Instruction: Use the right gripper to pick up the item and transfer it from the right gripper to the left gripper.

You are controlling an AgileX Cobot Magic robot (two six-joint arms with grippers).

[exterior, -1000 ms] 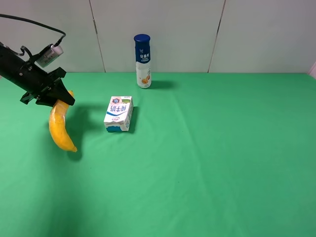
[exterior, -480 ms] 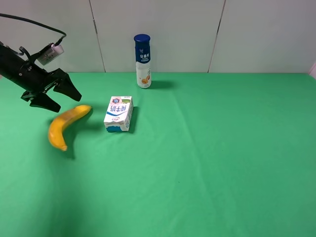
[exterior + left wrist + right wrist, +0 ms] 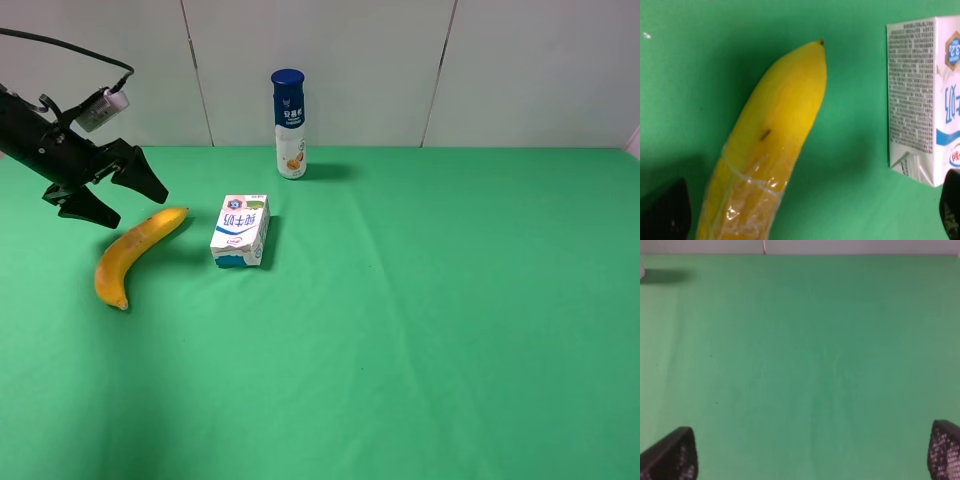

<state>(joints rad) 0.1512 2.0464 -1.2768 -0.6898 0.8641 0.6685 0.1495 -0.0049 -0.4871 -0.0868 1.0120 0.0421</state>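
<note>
The banana [image 3: 137,254] lies flat on the green table [image 3: 420,300], just beside the milk box [image 3: 241,230] but not touching it. It points at a slant, one end near the box and the other end closer to the front. The left gripper [image 3: 112,194] hangs in the air just above the banana's far end. Its two fingers are spread wide and hold nothing. In the left wrist view the banana [image 3: 765,150] has some clear wrap around it. The right gripper [image 3: 812,452] is over bare green table, with its fingers wide apart and empty. A tall bottle [image 3: 290,124] with a blue cap stands upright at the back, near the wall.
</note>
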